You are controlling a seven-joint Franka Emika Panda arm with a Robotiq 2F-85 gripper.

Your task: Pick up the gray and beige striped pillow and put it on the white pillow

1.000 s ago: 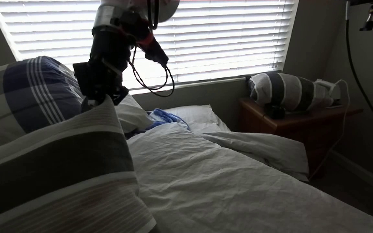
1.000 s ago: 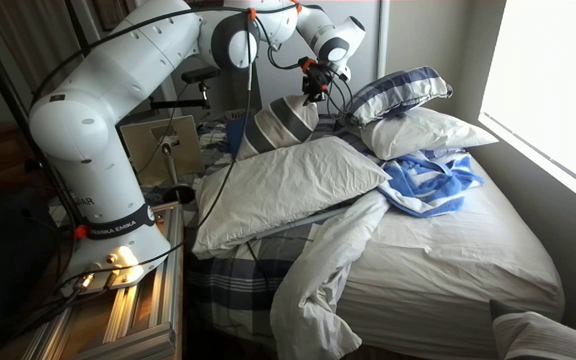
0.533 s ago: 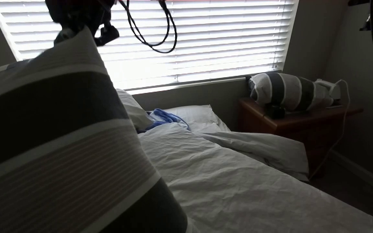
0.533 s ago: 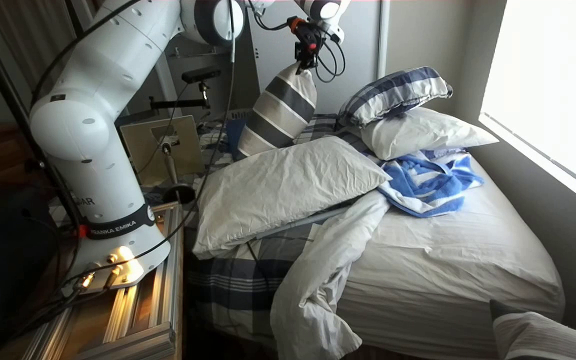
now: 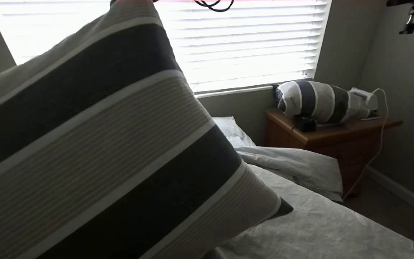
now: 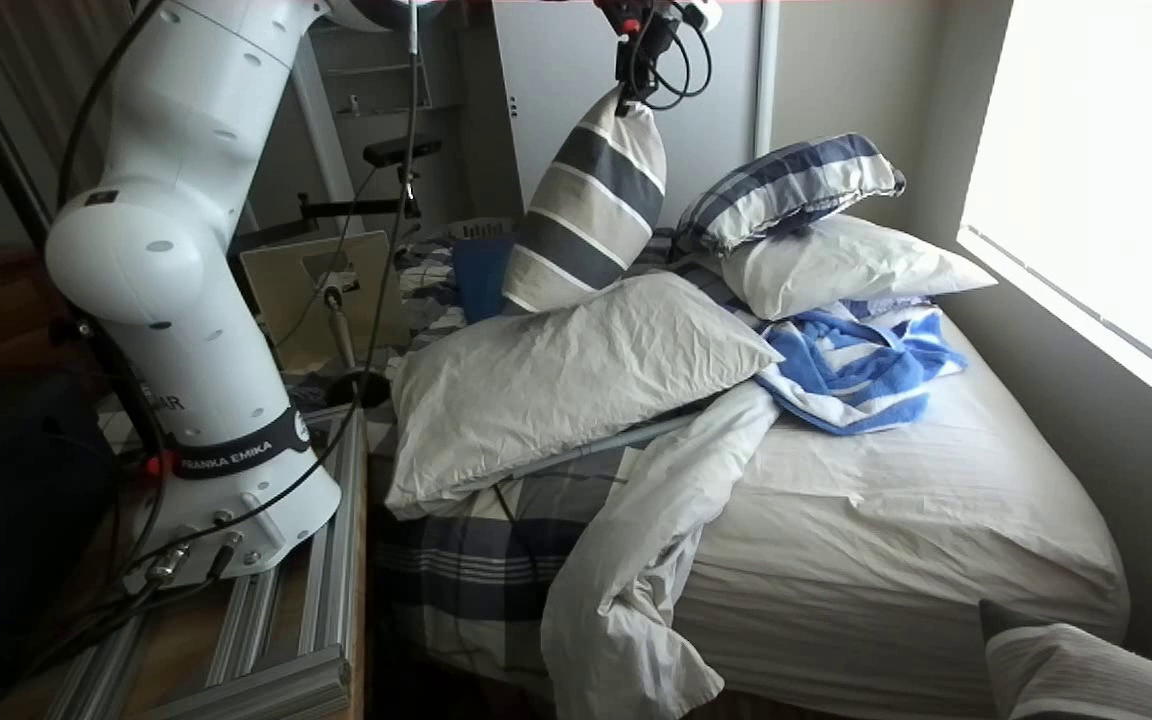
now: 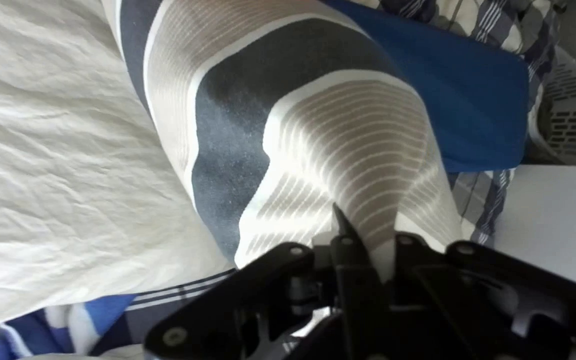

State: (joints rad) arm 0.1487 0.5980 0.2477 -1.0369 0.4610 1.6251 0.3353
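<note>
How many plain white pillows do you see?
2. In an exterior view, a big white pillow lies in front of the striped pillow; the other white pillow lies partly under the checked pillow. More might be hidden.

Striped pillow point(image 5: 120, 136) of matt cloth, nightstand point(image 5: 350, 147) of seemingly smooth wood.

I read wide dark gray and pale beige bands on the large square cloth pillow point(image 6: 591, 205), white edging between them; from the wrist view I make out fine white lines ruled through the beige. The soft, rumpled white cloth pillow point(image 6: 556, 380) shows me one plain pale tone. My jointed claw point(image 7: 375, 237) is black. I also pick out a puffy navy-and-white plaid pillow point(image 6: 796, 190), a crumpled cloth towel point(image 6: 861, 370) in blue and white stripes, a flat rectangular object point(image 7: 473, 95) in solid blue, and a rounded bolster point(image 5: 322, 102) banded in gray and off-white.
</note>
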